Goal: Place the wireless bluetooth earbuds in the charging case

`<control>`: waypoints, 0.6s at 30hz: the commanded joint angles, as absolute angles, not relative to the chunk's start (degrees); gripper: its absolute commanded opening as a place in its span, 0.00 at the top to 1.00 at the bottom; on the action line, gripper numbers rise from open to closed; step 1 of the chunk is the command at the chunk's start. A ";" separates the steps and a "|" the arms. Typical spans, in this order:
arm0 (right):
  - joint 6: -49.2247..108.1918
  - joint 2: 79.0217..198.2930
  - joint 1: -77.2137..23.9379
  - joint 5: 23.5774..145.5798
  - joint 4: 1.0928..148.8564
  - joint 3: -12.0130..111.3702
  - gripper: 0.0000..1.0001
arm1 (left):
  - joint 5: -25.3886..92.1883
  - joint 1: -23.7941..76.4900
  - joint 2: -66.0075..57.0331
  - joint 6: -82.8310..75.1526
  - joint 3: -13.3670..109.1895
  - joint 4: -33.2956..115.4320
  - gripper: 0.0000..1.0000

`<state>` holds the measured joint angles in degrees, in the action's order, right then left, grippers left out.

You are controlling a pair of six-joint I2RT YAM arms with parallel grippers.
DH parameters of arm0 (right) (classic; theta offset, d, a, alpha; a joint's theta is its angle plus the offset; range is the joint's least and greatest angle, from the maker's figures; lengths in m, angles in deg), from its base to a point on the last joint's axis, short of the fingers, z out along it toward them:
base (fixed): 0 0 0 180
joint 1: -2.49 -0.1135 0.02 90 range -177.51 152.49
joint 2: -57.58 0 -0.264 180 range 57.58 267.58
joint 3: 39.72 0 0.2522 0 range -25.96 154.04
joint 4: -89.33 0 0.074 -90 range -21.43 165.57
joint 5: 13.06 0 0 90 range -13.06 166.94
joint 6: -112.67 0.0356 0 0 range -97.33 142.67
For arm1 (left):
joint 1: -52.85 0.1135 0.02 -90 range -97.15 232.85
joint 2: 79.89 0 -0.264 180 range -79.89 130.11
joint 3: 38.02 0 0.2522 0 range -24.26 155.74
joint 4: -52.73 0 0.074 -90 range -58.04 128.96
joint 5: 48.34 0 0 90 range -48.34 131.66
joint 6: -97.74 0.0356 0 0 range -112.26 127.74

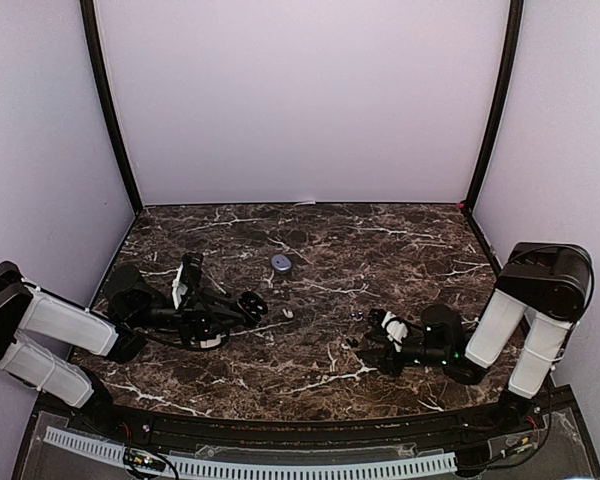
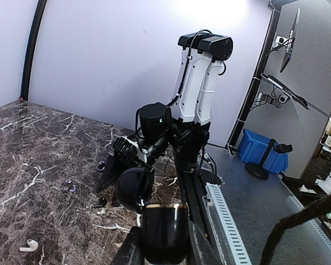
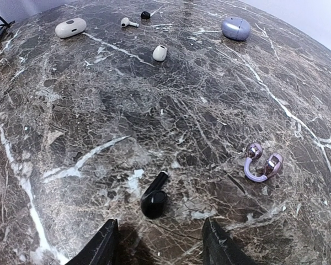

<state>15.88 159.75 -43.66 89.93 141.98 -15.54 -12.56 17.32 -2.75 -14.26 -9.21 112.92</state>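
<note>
Earbud (image 3: pixel 154 199), black, lies before spread right hand (image 3: pixel 161 244)

The table (image 3: pixel 209 110) looks like polished dark marble; the black case (image 2: pixel 164 232) and black earbud (image 3: pixel 154 203) are glossy plastic.

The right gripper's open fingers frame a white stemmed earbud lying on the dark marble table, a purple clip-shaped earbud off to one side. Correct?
Not quite: the stemmed earbud before the right gripper is glossy black, not white, as the right wrist view shows. The fingers are open, it lies on the dark marble table, and the purple clip-shaped earbud is off to one side.
</note>
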 commanded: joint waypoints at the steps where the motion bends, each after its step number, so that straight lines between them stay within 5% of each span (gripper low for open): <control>1: 15.38 161.66 -44.18 88.25 142.48 -14.43 0.51 | -13.56 17.25 -2.82 -13.22 -8.17 113.80 0.77; 18: 15.44 163.06 -44.18 89.38 140.51 -12.07 0.64 | -13.53 17.25 -2.82 -12.70 -8.22 113.02 0.77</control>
